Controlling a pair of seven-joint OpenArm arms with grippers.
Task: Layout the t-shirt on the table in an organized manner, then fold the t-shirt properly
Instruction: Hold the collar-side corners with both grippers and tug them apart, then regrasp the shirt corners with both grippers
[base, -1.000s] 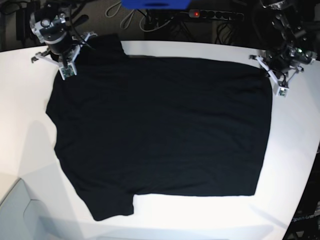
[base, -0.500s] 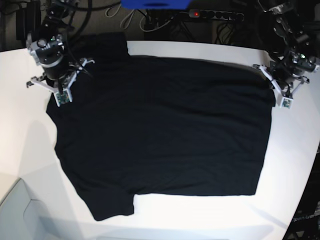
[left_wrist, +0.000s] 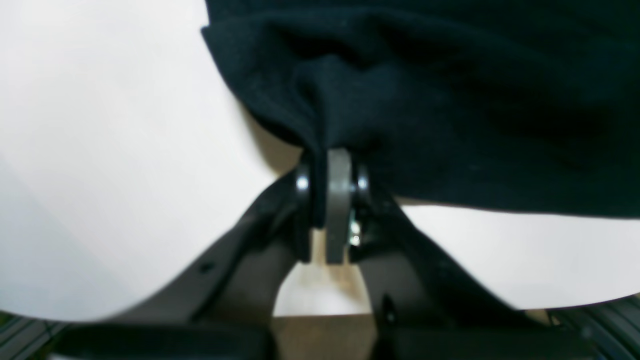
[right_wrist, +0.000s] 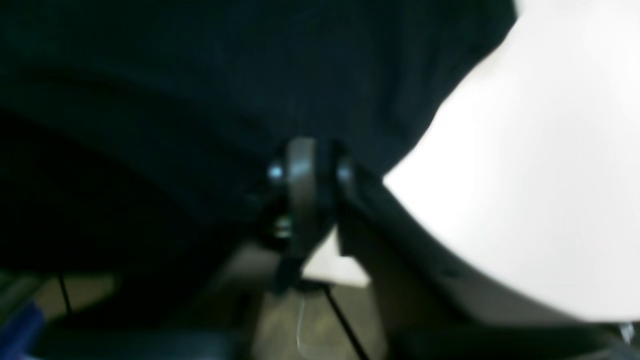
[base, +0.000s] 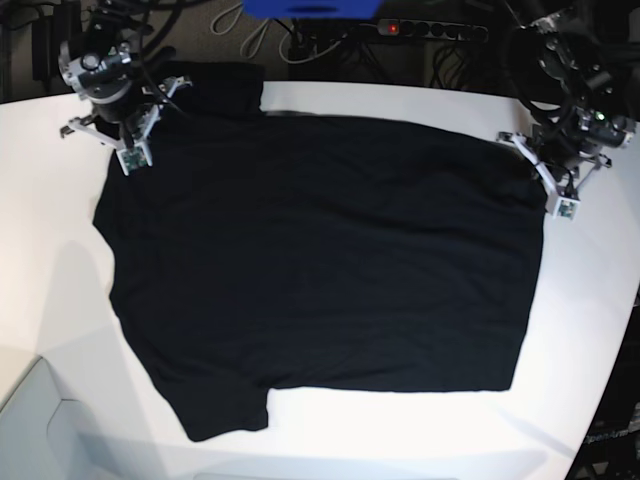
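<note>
The black t-shirt (base: 320, 260) lies spread out on the white table (base: 60, 300), one sleeve at the far left and one at the near left. My left gripper (base: 545, 170) is at the shirt's far right corner. In the left wrist view it (left_wrist: 332, 155) is shut, pinching a fold of the t-shirt (left_wrist: 450, 100) well above the table (left_wrist: 100, 150). My right gripper (base: 138, 128) is at the far left sleeve. The blurred right wrist view shows it (right_wrist: 305, 150) with its tips at the dark t-shirt (right_wrist: 200, 75); whether the jaws still hold the cloth is unclear.
Behind the table's far edge lie a power strip (base: 430, 30) with a red light, cables and a blue object (base: 310, 8). A pale grey box (base: 30, 430) sits at the near left corner. The table's curved edge runs close past the left gripper on the right.
My right arm swung toward me, then back to the far edge, and the far left sleeve now reaches further right. My left gripper has shifted slightly, still on the corner.
</note>
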